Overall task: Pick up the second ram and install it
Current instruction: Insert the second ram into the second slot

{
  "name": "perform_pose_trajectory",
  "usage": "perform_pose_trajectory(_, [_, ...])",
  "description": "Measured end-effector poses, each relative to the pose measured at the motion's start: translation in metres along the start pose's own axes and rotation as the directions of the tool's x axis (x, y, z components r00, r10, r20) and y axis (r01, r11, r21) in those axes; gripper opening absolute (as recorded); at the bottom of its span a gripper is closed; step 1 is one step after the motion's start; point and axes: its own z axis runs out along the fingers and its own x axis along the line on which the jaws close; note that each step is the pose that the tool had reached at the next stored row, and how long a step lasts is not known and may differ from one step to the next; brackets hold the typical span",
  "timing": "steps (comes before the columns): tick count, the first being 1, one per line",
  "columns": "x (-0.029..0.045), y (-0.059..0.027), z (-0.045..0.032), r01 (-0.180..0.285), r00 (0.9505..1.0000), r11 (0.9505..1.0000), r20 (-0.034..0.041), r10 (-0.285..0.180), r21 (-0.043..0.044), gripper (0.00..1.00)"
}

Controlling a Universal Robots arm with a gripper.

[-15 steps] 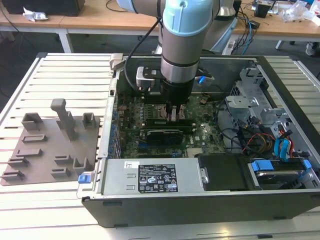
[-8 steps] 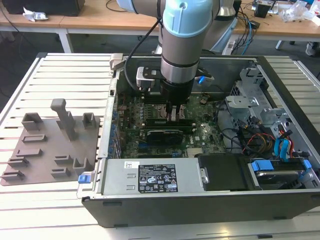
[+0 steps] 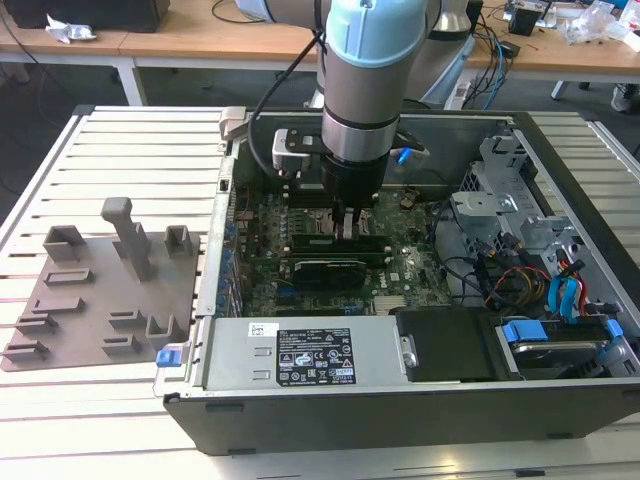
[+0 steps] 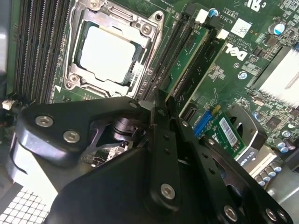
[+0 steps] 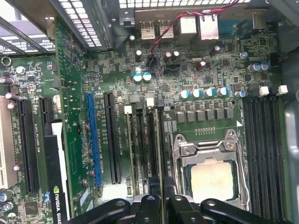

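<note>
A slatted white tabletop carries an open computer case, its power supply along the near edge and a grey holder tray beside it toward the exterior view's left. Over the motherboard, the gripper has its jaws pinching the second ram, which stands edge-on in a slot beside the processor socket. Desks line the room behind.
</note>
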Motion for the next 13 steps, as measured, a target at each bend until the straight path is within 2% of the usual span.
perform_pose_trajectory(1, [0.0,0.0,0.0,0.001,1.0,1.0,-0.0066,-0.001,0.0001,0.14])
perform_pose_trajectory(4, [0.0,-0.0003,0.0001,0.001,0.9999,1.0,-0.0149,-0.001,-0.0001,0.14])
perform_pose_trajectory(7, [-0.0002,-0.0009,0.0007,0.025,0.9996,0.9997,-0.0153,-0.025,-0.002,0.14])
perform_pose_trajectory(13, [-0.0005,-0.0008,0.0037,0.023,0.9996,0.9997,-0.0148,-0.023,-0.0018,0.14])
